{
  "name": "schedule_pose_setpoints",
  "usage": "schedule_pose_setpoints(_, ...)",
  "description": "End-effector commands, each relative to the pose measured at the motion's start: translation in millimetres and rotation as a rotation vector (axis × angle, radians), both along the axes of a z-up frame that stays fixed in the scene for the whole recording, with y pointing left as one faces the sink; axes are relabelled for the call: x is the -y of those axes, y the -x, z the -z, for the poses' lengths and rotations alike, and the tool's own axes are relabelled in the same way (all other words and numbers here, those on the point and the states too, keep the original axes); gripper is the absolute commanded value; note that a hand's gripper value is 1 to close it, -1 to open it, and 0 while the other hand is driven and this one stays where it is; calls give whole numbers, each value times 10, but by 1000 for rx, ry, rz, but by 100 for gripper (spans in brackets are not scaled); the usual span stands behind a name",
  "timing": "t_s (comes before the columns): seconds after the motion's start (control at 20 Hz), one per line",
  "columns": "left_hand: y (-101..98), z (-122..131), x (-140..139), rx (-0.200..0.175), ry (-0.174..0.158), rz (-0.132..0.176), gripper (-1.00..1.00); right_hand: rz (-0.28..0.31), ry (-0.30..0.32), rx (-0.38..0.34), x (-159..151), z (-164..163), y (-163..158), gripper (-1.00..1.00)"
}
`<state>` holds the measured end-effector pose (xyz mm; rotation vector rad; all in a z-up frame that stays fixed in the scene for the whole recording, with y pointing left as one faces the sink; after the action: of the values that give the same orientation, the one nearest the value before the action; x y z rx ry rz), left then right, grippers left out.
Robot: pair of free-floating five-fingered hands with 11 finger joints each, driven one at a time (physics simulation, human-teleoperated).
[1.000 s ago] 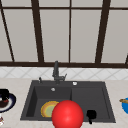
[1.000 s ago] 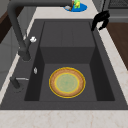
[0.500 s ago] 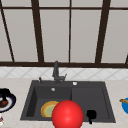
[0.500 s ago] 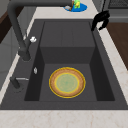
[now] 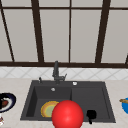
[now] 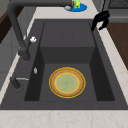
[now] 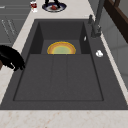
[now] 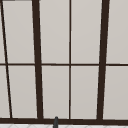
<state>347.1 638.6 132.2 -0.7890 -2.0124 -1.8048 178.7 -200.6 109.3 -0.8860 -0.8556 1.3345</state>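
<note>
My right hand [image 5: 91,115] hovers over the front rim of the dark sink [image 5: 30,100], by its shallow right half, with fingers hanging loosely and nothing in them. It shows at the far right rim in the left side view [image 6: 100,20] and at the left edge in the right side view [image 7: 11,58]. A yellow plate with a green centre [image 6: 67,82] lies flat in the deep left basin. A large red ball [image 5: 67,115] fills the low centre of the front view and covers part of that plate. Dark fingers of my left hand [image 7: 52,3] show above a dark plate [image 5: 7,101] on the left counter.
A tall dark faucet [image 5: 56,72] stands behind the basin, with a small lever [image 6: 16,81] beside it. A blue plate with small items [image 6: 76,6] lies on the right counter. A small red-and-white cup [image 7: 33,6] stands near the dark plate. A window spans the wall behind.
</note>
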Motion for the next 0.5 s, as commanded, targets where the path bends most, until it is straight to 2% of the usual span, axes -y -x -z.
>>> schedule_pose_setpoints(0.0,5,193,-3,55,10,-10,-100,0,0,0,0,0,0,0)
schedule_pose_setpoints(0.05,5,254,-11,82,24,-14,-100,0,0,0,0,0,0,0)
schedule_pose_setpoints(0.1,5,311,-16,97,21,-15,-100,0,0,0,0,0,0,0)
schedule_pose_setpoints(0.25,-26,348,-8,124,25,-19,-100,0,0,0,0,0,0,0)
schedule_pose_setpoints(0.4,-49,387,-7,123,35,-8,-100,0,0,0,0,0,0,0)
schedule_pose_setpoints(0.45,-57,369,-28,97,35,3,-100,0,0,0,0,0,0,0)
